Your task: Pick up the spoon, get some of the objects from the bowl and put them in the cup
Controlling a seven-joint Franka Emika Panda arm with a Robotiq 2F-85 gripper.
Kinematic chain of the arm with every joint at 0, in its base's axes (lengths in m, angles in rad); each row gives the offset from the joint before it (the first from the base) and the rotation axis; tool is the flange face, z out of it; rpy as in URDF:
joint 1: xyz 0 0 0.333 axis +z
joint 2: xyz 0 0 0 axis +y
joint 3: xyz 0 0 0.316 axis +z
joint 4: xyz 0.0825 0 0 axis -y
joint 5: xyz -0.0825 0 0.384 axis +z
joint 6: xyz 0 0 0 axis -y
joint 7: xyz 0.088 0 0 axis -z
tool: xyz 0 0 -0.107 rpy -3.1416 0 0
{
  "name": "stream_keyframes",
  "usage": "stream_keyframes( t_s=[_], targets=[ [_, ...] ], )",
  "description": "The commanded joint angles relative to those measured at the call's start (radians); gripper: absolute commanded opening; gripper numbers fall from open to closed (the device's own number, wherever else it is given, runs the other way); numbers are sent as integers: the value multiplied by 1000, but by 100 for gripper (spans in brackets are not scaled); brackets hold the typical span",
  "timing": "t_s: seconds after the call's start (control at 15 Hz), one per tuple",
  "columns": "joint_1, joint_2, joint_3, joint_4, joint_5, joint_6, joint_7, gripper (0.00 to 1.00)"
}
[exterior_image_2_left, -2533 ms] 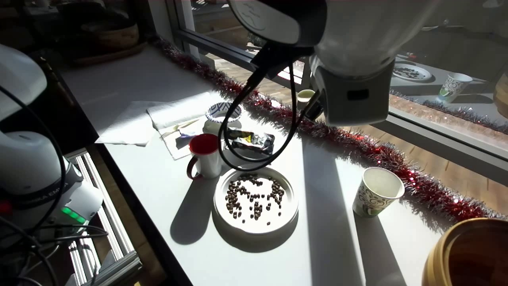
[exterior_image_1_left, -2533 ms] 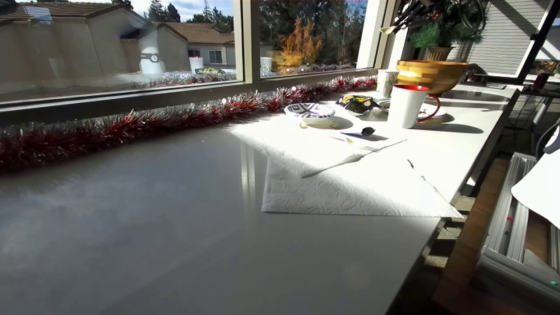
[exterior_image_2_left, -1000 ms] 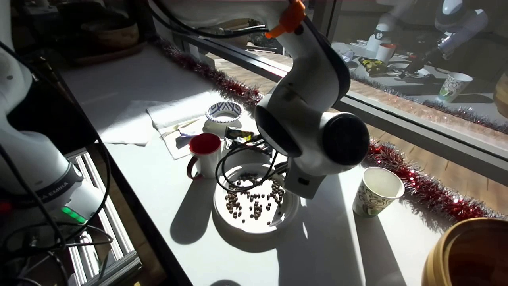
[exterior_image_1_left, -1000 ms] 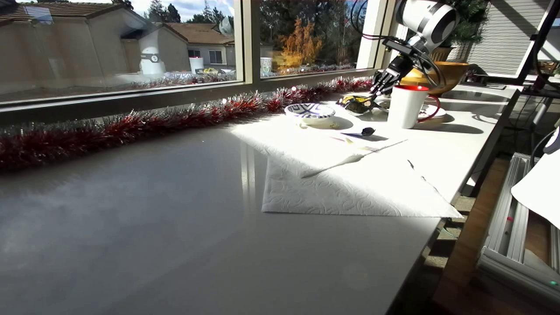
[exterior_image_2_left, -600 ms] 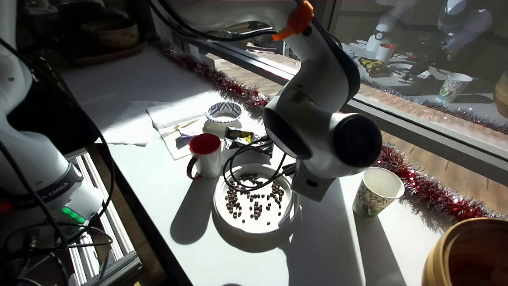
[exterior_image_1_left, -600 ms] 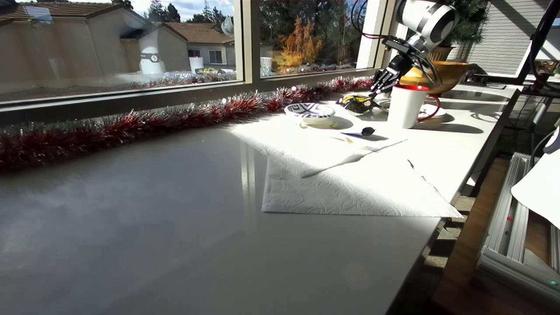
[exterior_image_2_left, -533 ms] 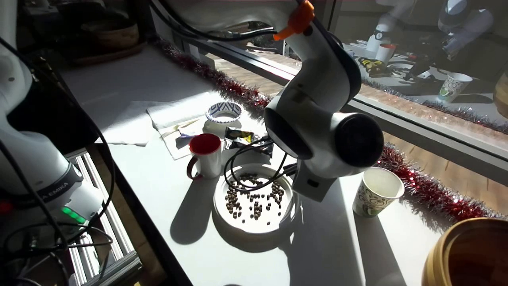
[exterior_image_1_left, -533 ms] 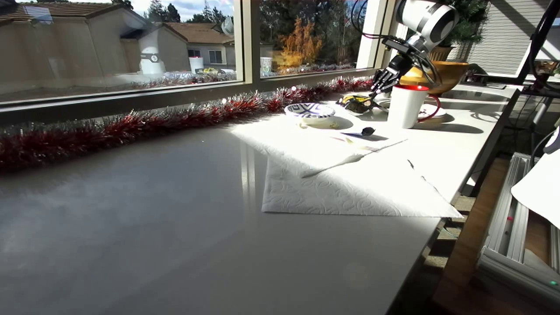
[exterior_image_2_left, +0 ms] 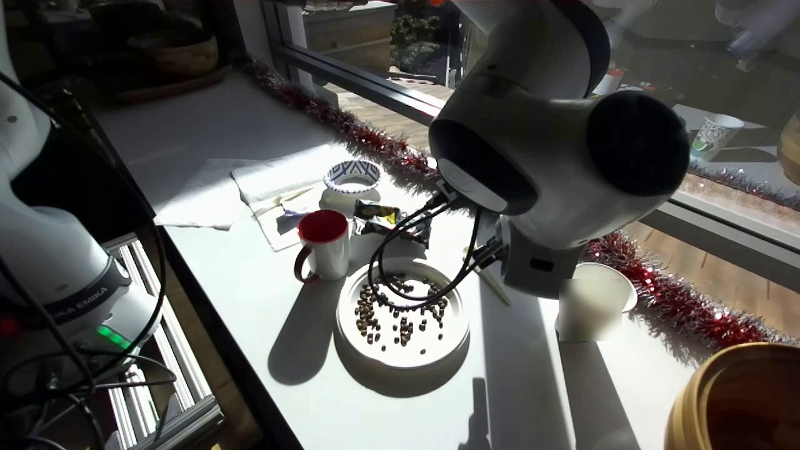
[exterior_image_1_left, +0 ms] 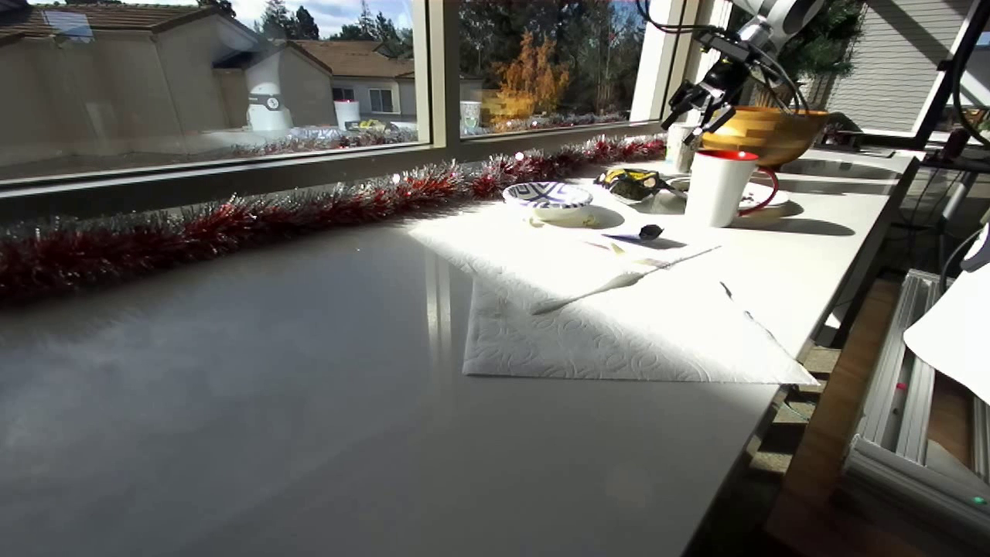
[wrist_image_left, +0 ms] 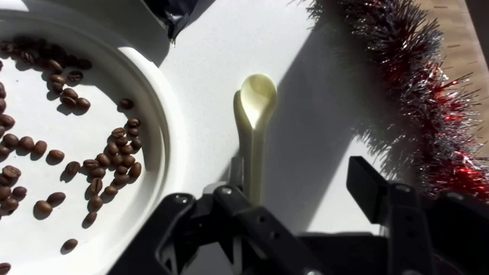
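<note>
One spoon (wrist_image_left: 257, 141) lies below the parted jaws.

Pale spoon (wrist_image_left: 259, 93) lying on bench (exterior_image_2_left: 350, 415), brown beans (wrist_image_left: 104, 159) in white dish (exterior_image_2_left: 462, 312) beside it, white mug (exterior_image_2_left: 330, 256) standing near, wooden bowl (exterior_image_1_left: 766, 133) apart

In the wrist view, the spoon (wrist_image_left: 257, 131) at centre is cream-yellow, the beans (wrist_image_left: 103, 159) at left dark brown, the gripper (wrist_image_left: 300, 177) at bottom black. At upper right of an exterior view, the mug (exterior_image_1_left: 715, 193) is white with red interior and handle; the bowl (exterior_image_1_left: 767, 134) is golden-brown with paler blocks.
</note>
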Motion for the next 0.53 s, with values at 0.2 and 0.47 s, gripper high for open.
stream_keyframes(
  t_s=[0.2, 0.47],
  targets=[
    [36, -375, -62, -179, -300, -4, -163, 100],
    [64, -597, -40, -285, -509, 5, -193, 100]
  ],
)
